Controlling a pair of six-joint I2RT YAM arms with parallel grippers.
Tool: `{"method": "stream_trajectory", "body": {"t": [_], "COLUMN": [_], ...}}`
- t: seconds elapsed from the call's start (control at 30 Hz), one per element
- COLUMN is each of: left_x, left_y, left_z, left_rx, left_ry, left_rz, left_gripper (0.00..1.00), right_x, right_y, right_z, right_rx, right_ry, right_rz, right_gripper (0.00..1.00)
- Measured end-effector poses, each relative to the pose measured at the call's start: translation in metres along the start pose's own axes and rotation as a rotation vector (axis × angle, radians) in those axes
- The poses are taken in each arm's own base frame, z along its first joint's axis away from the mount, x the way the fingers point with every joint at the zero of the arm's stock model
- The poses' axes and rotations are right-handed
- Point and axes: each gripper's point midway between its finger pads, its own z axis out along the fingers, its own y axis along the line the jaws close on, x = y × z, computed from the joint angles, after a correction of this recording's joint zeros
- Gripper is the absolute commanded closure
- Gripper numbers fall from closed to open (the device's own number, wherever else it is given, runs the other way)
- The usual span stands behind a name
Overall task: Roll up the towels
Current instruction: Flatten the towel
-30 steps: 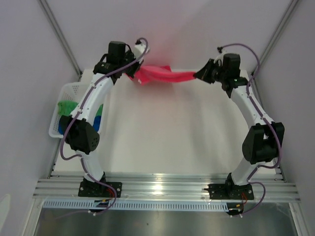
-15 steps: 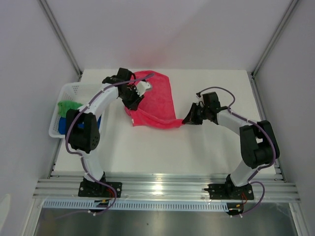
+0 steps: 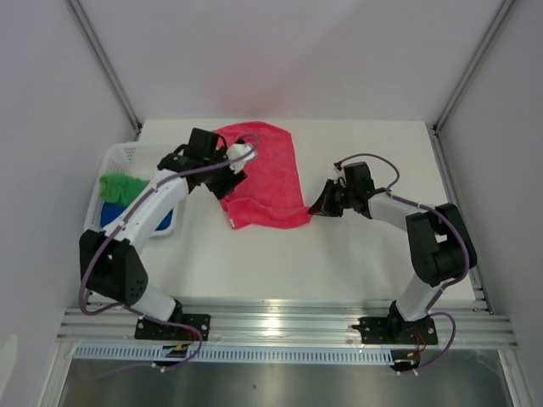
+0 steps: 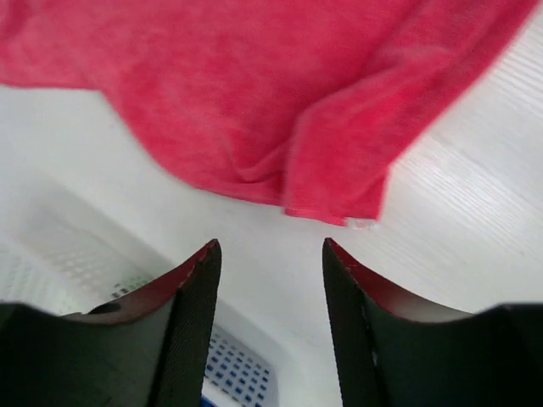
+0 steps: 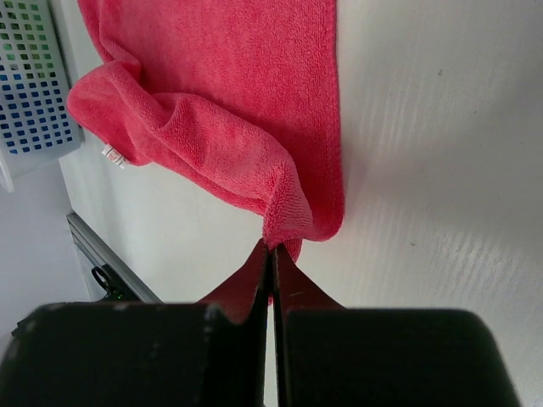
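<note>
Status: rolling not started, by my read. The pink-red towel (image 3: 267,170) is spread open on the surface (image 3: 254,263), centre-left, towards the far side. No rolled edge on it anywhere.

Green towel (image 3: 120,185) and blue towel (image 3: 108,215) are bunched in the white basket (image 3: 106,161) at the left edge. The green one looks crumpled rather than rolled. The blue one is partly under my left arm, so I can't tell. I count all three as left to do.

Left fingers (image 4: 191,314) are spread apart with nothing between them, just short of the towel's near-left corner and not touching it. That corner is folded over on itself, with the small white tag (image 4: 361,222) showing at the hem.

Right fingers (image 5: 246,284) are clenched on the near-right corner. A small ridge of cloth is pinched up there, and the near edge is folded over and rumpled from there across to the near-left corner.

Orientation: long axis runs near to far, away from the arm bases, with the far end leaning slightly left. It's only a little longer than it is wide. The near hem faces me, roughly parallel to the front rail (image 3: 280,322).

The near-left fold needs flattening before I roll, otherwise the roll probably goes lopsided.
</note>
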Motion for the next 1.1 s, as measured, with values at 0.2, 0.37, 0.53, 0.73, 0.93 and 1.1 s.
{"method": "stream_trajectory", "body": {"t": [0.2,0.37,0.53,0.73,0.93,1.1], "left_x": [0.056,0.130,0.105,0.100,0.087,0.080], "left_y": [-0.103,-0.123,-0.103,-0.105,-0.096,-0.075], "left_z": [0.043,0.063,0.073,0.075,0.085,0.097], "left_rx": [0.151,0.218,0.121,0.129,0.105,0.070], "left_ry": [0.133,0.337,0.268,0.242,0.229,0.246], "left_rz": [0.351,0.552,0.628,0.638,0.643,0.619], "left_gripper": [0.48,0.36,0.33,0.38,0.36,0.43], "right_x": [0.004,0.008,0.015,0.018,0.017,0.015], "right_y": [-0.003,-0.006,-0.010,-0.012,-0.012,-0.009], "right_z": [0.001,0.002,0.002,0.001,0.001,-0.001], "right_rx": [0.003,0.006,0.015,0.020,0.020,0.016], "right_ry": [0.003,0.010,0.021,0.023,0.021,0.012], "right_rz": [0.011,0.017,0.028,0.032,0.031,0.025], "right_gripper": [1.00,1.00,1.00,1.00,1.00,1.00]}}
